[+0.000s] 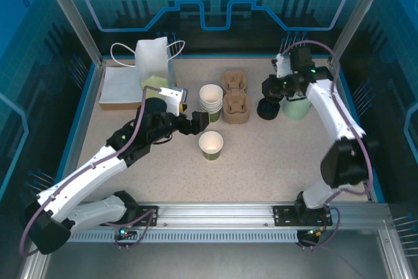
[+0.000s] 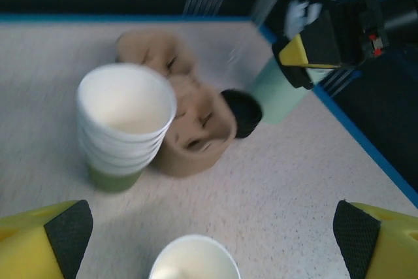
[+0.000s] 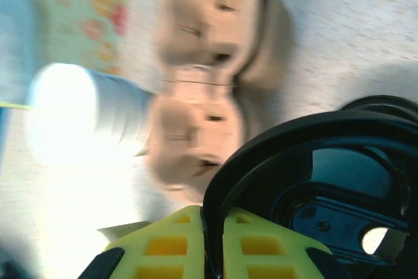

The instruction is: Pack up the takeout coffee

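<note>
Crowding the coffee cup: I see a cup stack and the carrier just behind; the cup stands outside the carrier.
Left gripper: spread wide, empty, beside the cup.
Right gripper: clenched on a black lid.
Hard to read: my right wrist view is smeared.

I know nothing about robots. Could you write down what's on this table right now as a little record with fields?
single cup: green cup, upright on the table, not in the carrier
carrier: pulp carrier, no cup in it
beside carrier: cup stack
left gripper: open, near the green cup
right gripper: shut on a black lid
</note>
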You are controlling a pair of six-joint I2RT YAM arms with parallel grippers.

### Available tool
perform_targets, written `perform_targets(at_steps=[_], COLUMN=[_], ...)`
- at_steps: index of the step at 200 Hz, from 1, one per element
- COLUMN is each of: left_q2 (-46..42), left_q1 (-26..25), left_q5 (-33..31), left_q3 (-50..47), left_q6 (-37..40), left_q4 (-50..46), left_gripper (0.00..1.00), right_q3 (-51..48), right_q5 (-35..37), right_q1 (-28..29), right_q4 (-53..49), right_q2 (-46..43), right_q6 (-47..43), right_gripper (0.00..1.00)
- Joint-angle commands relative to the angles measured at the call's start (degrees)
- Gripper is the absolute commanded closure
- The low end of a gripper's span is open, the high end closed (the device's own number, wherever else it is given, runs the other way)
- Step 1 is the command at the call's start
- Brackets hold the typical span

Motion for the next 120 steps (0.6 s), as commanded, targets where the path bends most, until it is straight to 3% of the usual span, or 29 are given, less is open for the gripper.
perform_targets(at_steps=[1, 44, 83, 120], left_q2=[0.3, 8.1, 15.8, 22.0], left_q1=[0.2, 0.3, -0.5, -2.0], left_q5=[10.0, 22.0, 29.9, 33.9], left_q3=[-3.1, 1.9, 7.5, 12.9], left_q6=[17.1, 33.0, 37.5, 38.9], left_q4=[21.6, 26.5, 31.7, 33.3], left_gripper=[0.01, 0.01, 0.01, 0.01], right_q3=[-2.9, -7.5, -11.2, -11.9], right_q5=[-19.1, -36.5, -41.6, -43.7], right_q1=[-0.7, -0.7, -0.2, 0.2], right_q4=[3.9, 8.3, 13.1, 14.2], right_q2=[-6.0, -15.1, -21.6, -24.6], right_q6=[6.5, 18.3, 28.5, 32.3], right_gripper=[0.89, 0.89, 0.9, 0.9])
